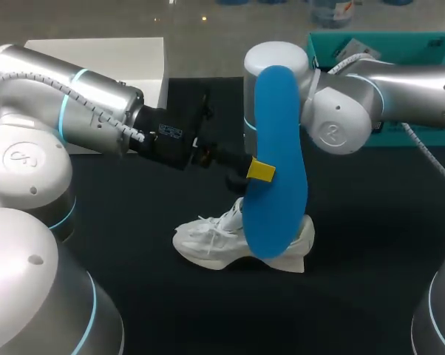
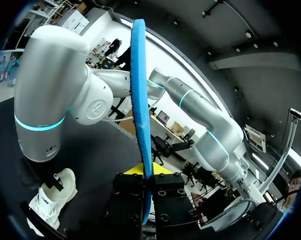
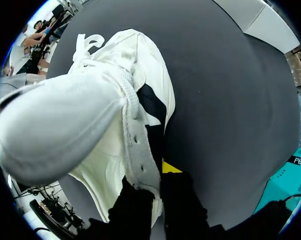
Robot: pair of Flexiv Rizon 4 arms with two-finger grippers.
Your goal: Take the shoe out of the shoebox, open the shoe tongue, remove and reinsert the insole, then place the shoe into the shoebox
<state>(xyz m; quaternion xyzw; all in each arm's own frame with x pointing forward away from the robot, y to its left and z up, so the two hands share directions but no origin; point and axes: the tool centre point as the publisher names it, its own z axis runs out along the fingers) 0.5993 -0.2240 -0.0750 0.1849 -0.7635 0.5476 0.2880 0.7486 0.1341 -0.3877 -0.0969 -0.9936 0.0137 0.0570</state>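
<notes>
head view: the left gripper (image 1: 256, 171) pinches the blue insole (image 1: 276, 140) at its long edge and holds it upright above the white shoe (image 1: 216, 240), which stands mid-table. the right arm (image 1: 385, 92) reaches down behind the insole to the shoe. the teal shoebox (image 1: 370, 44) sits at the far right corner, and a white box (image 1: 111, 59) at the far left edge.

left wrist view: the insole stands edge-on, clamped between both fingers.

right wrist view: the right gripper (image 3: 158, 192) is pressed together on the shoe, at the edge of its opening.

with the insole out, reinserting looks like the step in hand. it would likely go best toe-first, tipped down into the opening with the right gripper holding the mouth wide, then slid forward flat.

white print on the shoebox and a small label (image 1: 171, 133) on the left wrist are too small to read.
</notes>
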